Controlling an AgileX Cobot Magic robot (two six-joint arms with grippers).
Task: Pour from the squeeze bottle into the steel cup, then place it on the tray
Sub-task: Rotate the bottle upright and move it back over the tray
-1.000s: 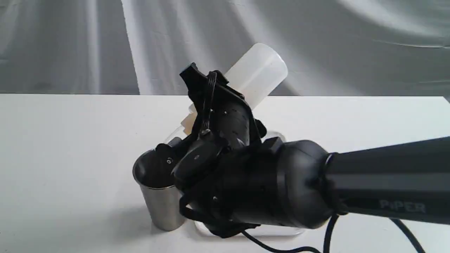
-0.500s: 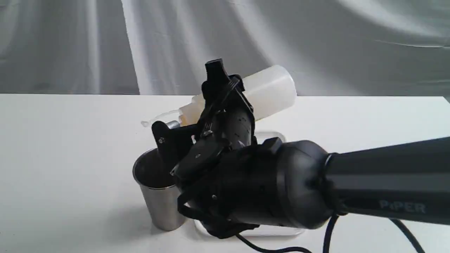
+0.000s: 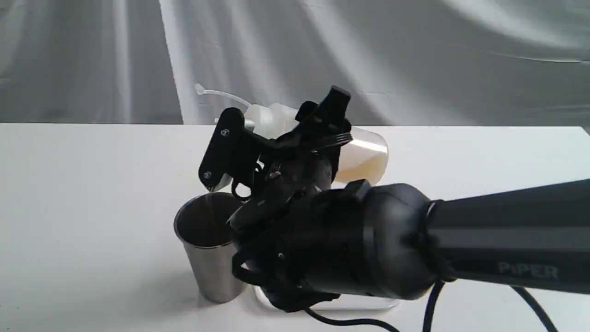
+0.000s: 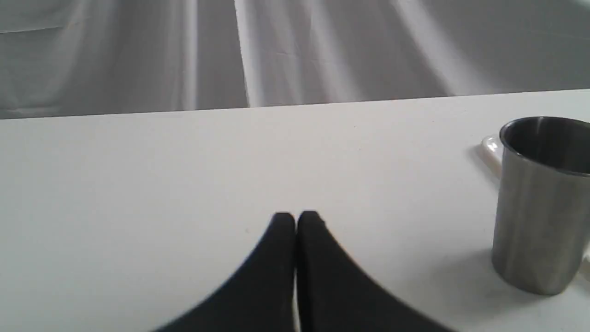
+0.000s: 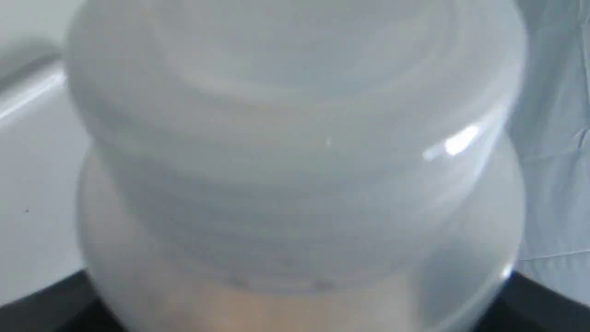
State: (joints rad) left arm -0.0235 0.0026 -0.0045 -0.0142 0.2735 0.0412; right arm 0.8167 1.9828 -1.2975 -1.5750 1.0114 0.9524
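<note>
The bottle (image 3: 364, 154) lies near level, pinched by right fingers (image 3: 221, 150), nozzle up-left above cup (image 3: 209, 258); left fingers (image 4: 281, 258) pressed together; open bench (image 3: 83, 207) leftward.

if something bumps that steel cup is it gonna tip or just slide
Probably tippy: the steel cup narrows toward its base, so a knock near the rim could topple it. A low push would likely slide it, smooth metal on the smooth white table. On its side it would probably roll in a curve.
</note>
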